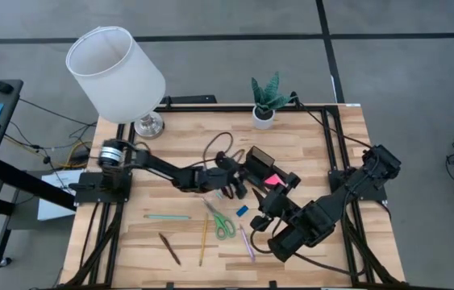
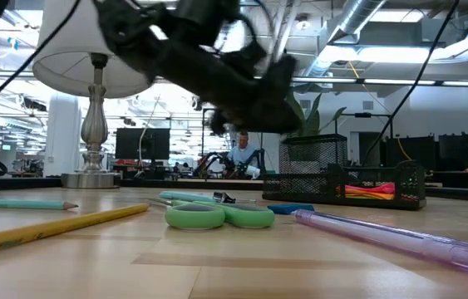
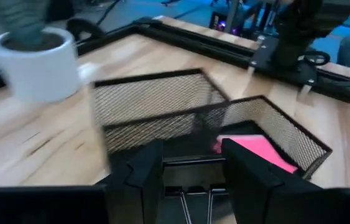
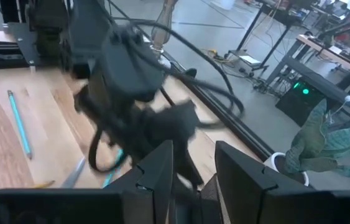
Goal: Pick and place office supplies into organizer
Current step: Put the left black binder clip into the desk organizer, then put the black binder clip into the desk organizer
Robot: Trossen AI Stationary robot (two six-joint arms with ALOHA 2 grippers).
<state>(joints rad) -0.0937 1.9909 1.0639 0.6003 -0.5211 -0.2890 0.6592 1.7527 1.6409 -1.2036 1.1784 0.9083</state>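
Between the left gripper's fingers a small black clip sits pinched, just short of the mesh organizer where a pink sticky-note pad lies. Delivery seems underway; next, carry it over the rim and release. Alongside, the right gripper waits, parted and empty.

Black mesh organizer holds a pink sticky-note pad; green-handled scissors lie on my pale wooden bench.
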